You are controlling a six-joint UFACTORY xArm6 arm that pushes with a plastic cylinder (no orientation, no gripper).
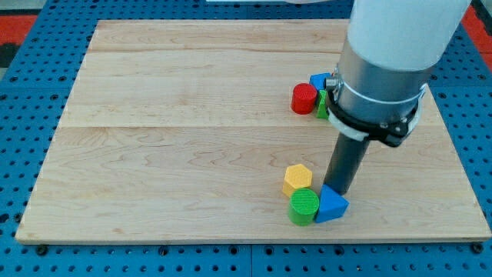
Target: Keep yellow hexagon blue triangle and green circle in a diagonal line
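Note:
The yellow hexagon (297, 178) lies on the wooden board toward the view's bottom right. The green circle (304, 205) sits just below it, touching it. The blue triangle (331, 205) lies right of the green circle, touching it. The three form a tight cluster. My tip (336, 188) rests on the board right at the blue triangle's upper edge, to the right of the yellow hexagon.
A red block (304, 98), a blue block (320, 81) and a green block (322, 108) huddle at the view's upper right, partly hidden behind the arm's grey body (380, 77). The wooden board (169, 138) lies on a blue pegboard.

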